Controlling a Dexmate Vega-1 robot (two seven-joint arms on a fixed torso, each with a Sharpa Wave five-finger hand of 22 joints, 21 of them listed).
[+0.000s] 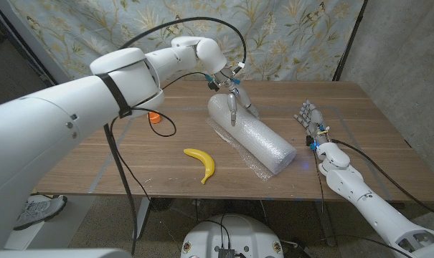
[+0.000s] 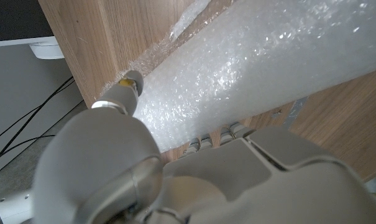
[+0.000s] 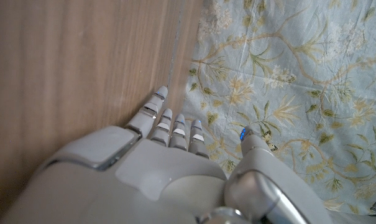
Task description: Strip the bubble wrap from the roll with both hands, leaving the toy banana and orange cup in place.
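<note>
A roll of bubble wrap [image 1: 250, 136] lies diagonally across the middle of a wooden table [image 1: 130, 158], its near end pointing toward the front right edge and a loose clear flap of wrap spread on the wood beneath it. The robot's left arm reaches over from the far left, and its left hand [image 1: 234, 97] is set on the roll's far end, one finger pressing down on the top of the wrap and others lying against its far side; in the left wrist view a fingertip [image 2: 130, 84] touches the bubbled surface [image 2: 250, 68], though whether the hand truly grips the roll cannot be told. The right hand [image 1: 311, 118] stands apart to the right of the roll, fingers extended and spread, holding nothing; the right wrist view shows those fingers [image 3: 175, 127] above bare wood before a floral curtain [image 3: 299, 81]. A toy banana [image 1: 202, 163] lies on the table in front of the roll, to its left. A small orange cup [image 1: 154, 117] sits farther back, partly hidden behind the left arm.
</note>
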